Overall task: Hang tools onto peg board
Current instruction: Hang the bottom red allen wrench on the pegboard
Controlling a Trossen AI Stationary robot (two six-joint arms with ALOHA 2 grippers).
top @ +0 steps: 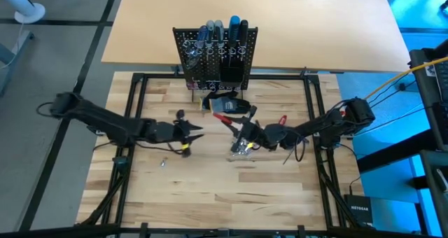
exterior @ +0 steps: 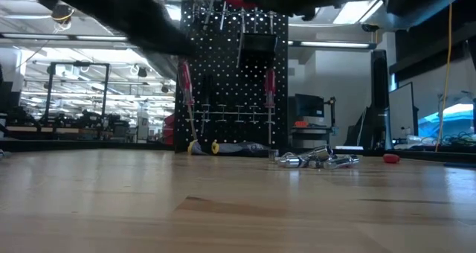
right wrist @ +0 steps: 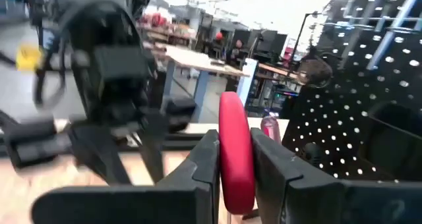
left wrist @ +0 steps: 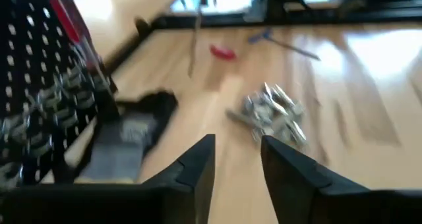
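while your right gripper (right wrist: 234, 165) sits clamped on a red-handled screwdriver (right wrist: 235, 155), its handle pinched between the two dark fingers, you can see from above that this gripper (top: 246, 131) is over the middle of the table, just above a small pile of shiny silver metal pieces (top: 242, 149). your left gripper (left wrist: 237, 165) has its jaws a narrow way apart with nothing between them; it hovers left of centre (top: 192, 134), pointing toward that silver pile (left wrist: 273, 112). the peg board (top: 215, 56) stands upright at the far edge of the wooden table (top: 210, 196), with several screwdrivers already in its holders. a dark glove-like bundle (top: 227, 101) lies just in front of the board. from table height, two red handles hang on the board (exterior: 234, 82).
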